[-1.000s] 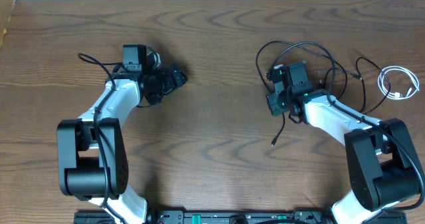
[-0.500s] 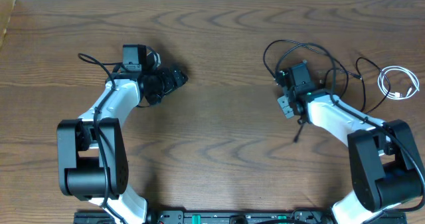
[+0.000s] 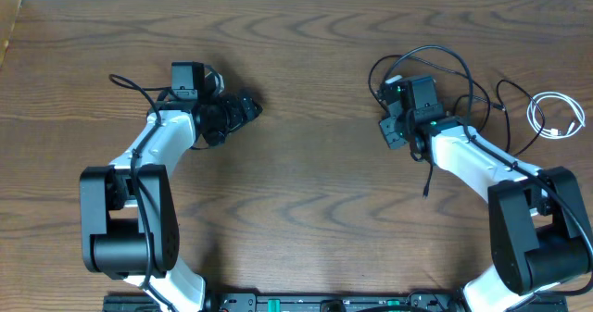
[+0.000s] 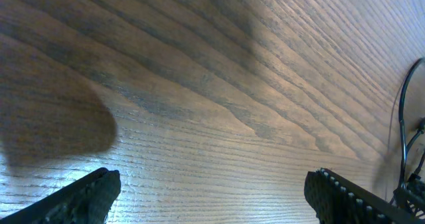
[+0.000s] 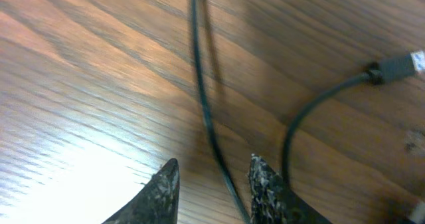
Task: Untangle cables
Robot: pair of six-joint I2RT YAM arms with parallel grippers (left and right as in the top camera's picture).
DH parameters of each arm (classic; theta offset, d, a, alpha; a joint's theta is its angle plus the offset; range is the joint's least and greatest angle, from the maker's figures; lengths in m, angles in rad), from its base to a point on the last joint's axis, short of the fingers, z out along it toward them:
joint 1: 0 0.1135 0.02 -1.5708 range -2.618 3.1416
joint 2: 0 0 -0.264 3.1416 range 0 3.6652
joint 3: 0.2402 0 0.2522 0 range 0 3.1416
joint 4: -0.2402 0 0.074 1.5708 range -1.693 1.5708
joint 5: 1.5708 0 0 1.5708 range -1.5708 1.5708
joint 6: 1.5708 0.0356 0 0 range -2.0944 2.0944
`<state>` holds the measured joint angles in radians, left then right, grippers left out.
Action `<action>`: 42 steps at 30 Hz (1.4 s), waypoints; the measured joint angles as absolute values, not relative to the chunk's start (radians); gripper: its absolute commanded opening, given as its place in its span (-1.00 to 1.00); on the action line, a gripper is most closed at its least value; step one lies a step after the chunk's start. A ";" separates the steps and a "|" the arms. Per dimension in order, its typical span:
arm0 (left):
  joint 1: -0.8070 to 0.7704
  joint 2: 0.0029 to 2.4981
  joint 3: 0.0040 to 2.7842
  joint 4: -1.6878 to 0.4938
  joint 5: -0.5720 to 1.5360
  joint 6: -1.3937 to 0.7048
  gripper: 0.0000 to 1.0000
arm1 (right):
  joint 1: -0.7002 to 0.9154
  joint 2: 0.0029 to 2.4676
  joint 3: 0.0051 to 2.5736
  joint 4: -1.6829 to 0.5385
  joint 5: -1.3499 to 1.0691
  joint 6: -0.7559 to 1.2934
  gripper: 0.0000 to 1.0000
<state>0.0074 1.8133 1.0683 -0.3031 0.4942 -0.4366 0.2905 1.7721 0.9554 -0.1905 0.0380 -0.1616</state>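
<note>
The counter (image 3: 306,182) is dark brown wood-grain laminate with long wavy streaks and a soft sheen where the light hits it.

The right end effector (image 5: 212,184) has two dark, rough-surfaced fingertips (image 5: 167,184), scuffed pale along the edges. They stand narrowly apart. A thin, smooth, round black cable (image 5: 199,84) runs down between them, closer to one tip than the other, and the gap is clearly wider than the cord. To its side a second black cable (image 5: 312,104) curves up to a small grey rectangular plug (image 5: 395,68) lying on the wood.

From overhead, both black cords form overlapping loops around and behind the right wrist. A straight loose end (image 3: 426,187) lies on the counter in front of the arm. The white cable (image 3: 554,118) sits apart near the right edge, coiled in a small flat oval.

The left end effector (image 3: 246,107) is spread wide over bare wood, with its ribbed black tips at the far corners of the wrist view.

A second ago the right fingers were pressed nearly together and sat lower and nearer the robot. The loops and the loose end have since shifted rightward. The left arm and the white coil are unchanged.
</note>
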 measured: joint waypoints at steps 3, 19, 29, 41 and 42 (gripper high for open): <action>0.007 1.813 1.068 -0.303 0.494 -0.437 0.88 | 0.296 1.772 0.955 -0.218 0.029 -0.167 -0.80; 0.007 1.813 1.068 -0.303 0.494 -0.437 0.88 | 0.151 1.776 0.886 -0.219 0.196 -0.161 -0.98; 0.007 1.813 1.068 -0.308 0.496 -0.422 0.77 | 0.065 1.773 0.886 -0.238 -0.160 -0.134 -0.81; 0.007 1.813 1.068 -0.310 0.491 -0.342 0.10 | 0.126 1.633 0.885 -0.303 -0.344 -0.120 0.47; 0.007 1.813 1.068 -0.310 0.487 -0.343 0.96 | 0.126 1.606 0.885 -0.299 -0.348 -0.121 0.98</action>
